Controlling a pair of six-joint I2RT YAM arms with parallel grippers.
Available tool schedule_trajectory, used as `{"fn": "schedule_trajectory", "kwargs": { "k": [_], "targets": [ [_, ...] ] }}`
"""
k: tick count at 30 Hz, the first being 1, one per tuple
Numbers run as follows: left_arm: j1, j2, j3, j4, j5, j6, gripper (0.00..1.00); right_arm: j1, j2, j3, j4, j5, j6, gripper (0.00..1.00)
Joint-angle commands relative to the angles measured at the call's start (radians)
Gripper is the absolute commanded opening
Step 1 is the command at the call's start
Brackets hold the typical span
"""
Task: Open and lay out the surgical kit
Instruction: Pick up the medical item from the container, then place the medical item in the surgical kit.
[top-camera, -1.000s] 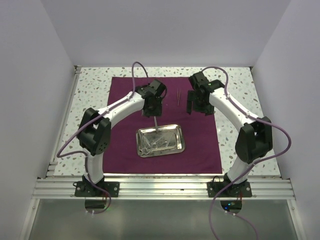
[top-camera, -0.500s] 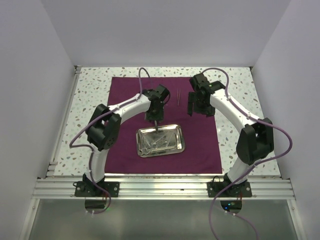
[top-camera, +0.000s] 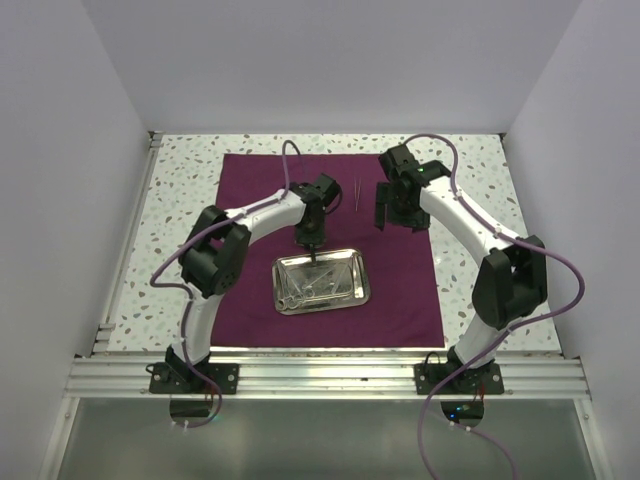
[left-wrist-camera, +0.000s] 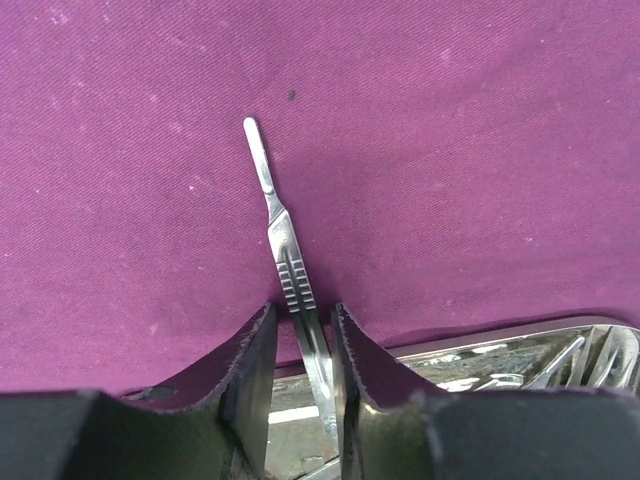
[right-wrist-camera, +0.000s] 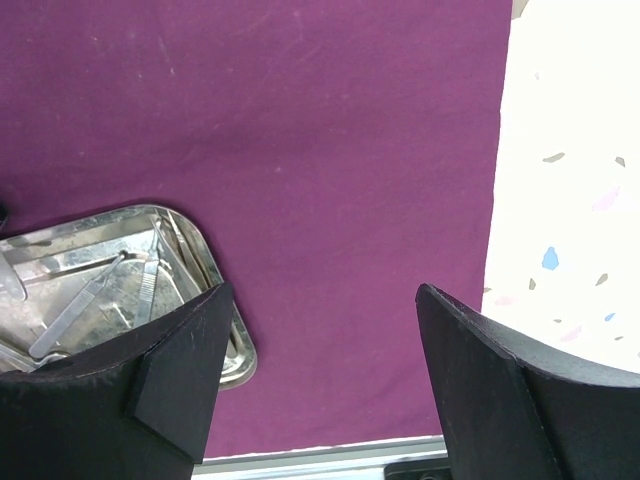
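Note:
The dark purple cloth (top-camera: 250, 200) lies spread flat on the table. The small steel tray (top-camera: 365, 290) sits on its near middle with several thin silver instruments (top-camera: 310, 290) inside. My left gripper (top-camera: 311, 243) is over the tray's far edge, closing on a silver scalpel handle (left-wrist-camera: 285, 255) that points out over the cloth (left-wrist-camera: 450, 150); the tray rim (left-wrist-camera: 520, 330) shows below it. A pair of tweezers (top-camera: 357, 192) lies on the cloth further back. My right gripper (top-camera: 385, 218) is open and empty above the cloth (right-wrist-camera: 350, 150), with the tray (right-wrist-camera: 235, 340) at its lower left.
The speckled white tabletop (top-camera: 185, 180) surrounds the cloth and shows at the right in the right wrist view (right-wrist-camera: 570, 150). White walls close in the left, right and back sides. An aluminium rail (top-camera: 320, 375) runs along the near edge.
My left arm has swung its elbow rightward and the gripper has shifted slightly right and nearer the tray, now closing on the scalpel handle. The right arm has barely moved.

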Motion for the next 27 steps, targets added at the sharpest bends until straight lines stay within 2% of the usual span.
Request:
{"fn": "schedule_trajectory", "kwargs": {
  "k": [1,6,7,8,14,24,27],
  "targets": [
    [-0.005,0.018,0.036,0.022,0.0,0.001,0.3,-0.001,0.01,0.049,-0.013,0.015,-0.007,0.78],
    [-0.006,0.011,0.093,-0.013,-0.02,0.013,0.12,-0.001,0.018,0.063,-0.017,0.015,-0.001,0.77],
    [-0.005,0.008,0.105,-0.018,-0.026,0.016,0.02,-0.002,0.016,0.063,-0.017,0.015,0.0,0.77],
    [-0.002,0.005,0.119,-0.021,-0.031,0.029,0.0,-0.001,0.015,0.06,-0.016,0.016,0.0,0.77],
    [0.027,0.046,0.269,-0.064,-0.06,0.053,0.0,-0.001,0.005,0.041,-0.019,0.019,0.005,0.77],
    [0.129,0.291,0.616,-0.02,-0.098,0.134,0.0,-0.002,-0.047,0.024,-0.056,0.029,-0.001,0.77],
    [0.145,0.343,0.667,0.014,-0.097,0.16,0.01,-0.001,-0.071,0.01,-0.066,0.036,0.0,0.77]
  ]
}}
